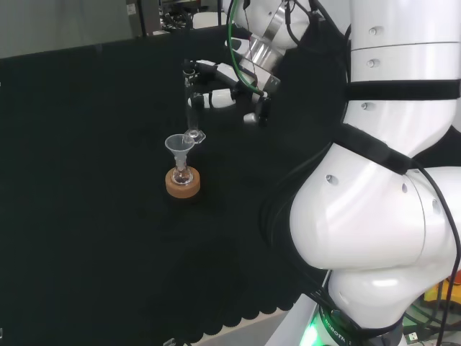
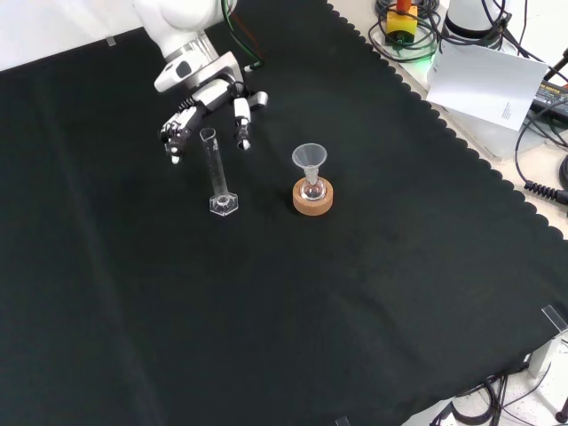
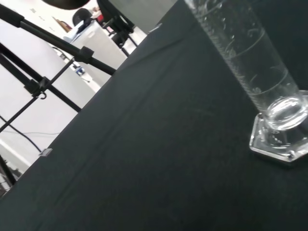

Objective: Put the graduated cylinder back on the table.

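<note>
Cylinder upright on cloth, robot hand prob. apart, fingers relaxed.

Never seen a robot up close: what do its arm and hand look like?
The arm is made of big, rounded, glossy white links with black bands at the joints. A green cable runs along it near a silver wrist ring. The hand is black and white, with white-tipped fingers.

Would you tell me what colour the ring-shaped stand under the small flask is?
Light brown cork stand, clearest in the front view; the flask on it is clear.
</note>
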{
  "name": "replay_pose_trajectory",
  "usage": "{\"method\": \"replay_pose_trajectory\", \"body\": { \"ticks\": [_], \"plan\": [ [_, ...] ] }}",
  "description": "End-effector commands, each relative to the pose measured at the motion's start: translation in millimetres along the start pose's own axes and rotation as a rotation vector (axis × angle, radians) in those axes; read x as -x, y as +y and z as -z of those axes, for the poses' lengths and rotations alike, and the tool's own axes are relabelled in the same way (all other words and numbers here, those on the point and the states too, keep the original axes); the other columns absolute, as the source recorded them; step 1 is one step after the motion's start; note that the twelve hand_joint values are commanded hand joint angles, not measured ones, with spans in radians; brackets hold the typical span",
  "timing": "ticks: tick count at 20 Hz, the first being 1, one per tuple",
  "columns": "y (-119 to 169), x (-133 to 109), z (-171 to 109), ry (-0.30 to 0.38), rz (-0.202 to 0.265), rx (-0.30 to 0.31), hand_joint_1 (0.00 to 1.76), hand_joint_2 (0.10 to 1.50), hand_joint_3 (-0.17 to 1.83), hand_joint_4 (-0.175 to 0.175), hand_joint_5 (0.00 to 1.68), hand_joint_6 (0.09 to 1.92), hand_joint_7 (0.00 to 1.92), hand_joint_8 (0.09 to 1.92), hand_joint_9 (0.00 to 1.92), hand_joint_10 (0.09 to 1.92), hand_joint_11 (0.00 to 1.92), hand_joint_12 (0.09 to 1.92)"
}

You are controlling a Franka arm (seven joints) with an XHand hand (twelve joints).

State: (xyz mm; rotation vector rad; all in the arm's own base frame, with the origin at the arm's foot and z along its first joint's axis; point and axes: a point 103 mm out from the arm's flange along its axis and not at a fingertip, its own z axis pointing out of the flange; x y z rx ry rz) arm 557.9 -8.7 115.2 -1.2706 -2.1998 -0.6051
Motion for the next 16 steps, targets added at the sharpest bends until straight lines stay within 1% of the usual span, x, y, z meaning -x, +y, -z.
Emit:
{"method": "replay_pose_trajectory", "body": {
  "ticks": [1,4,7,9,13,16],
  "plan": [
    [-51.6,-15.7,42.9,-0.091,-0.114,0.045,0.63,0.87,-0.17,-0.039,0.23,0.09,0.00,0.60,0.50,0.09,0.05,1.44],
    [-75.4,-35.5,62.5,-0.143,-0.146,0.070,0.63,0.87,-0.17,-0.039,0.23,0.09,0.00,0.59,0.50,0.09,0.04,1.45],
    [-98.9,-60.1,81.5,-0.211,-0.162,0.086,0.62,0.87,-0.17,-0.039,0.22,0.09,0.00,0.59,0.50,0.09,0.04,1.45],
    [-112.3,-75.6,90.8,-0.240,-0.179,0.096,0.62,0.87,-0.17,-0.039,0.22,0.09,0.00,0.59,0.50,0.09,0.04,1.45],
    [-135.7,-104.3,105.2,-0.276,-0.212,0.118,0.62,0.87,-0.16,-0.039,0.22,0.09,0.00,0.59,0.50,0.09,0.04,1.45],
    [-145.0,-119.7,111.3,-0.291,-0.227,0.125,0.62,0.88,-0.16,-0.039,0.22,0.09,0.00,0.59,0.51,0.09,0.05,1.45]
  ]
}}
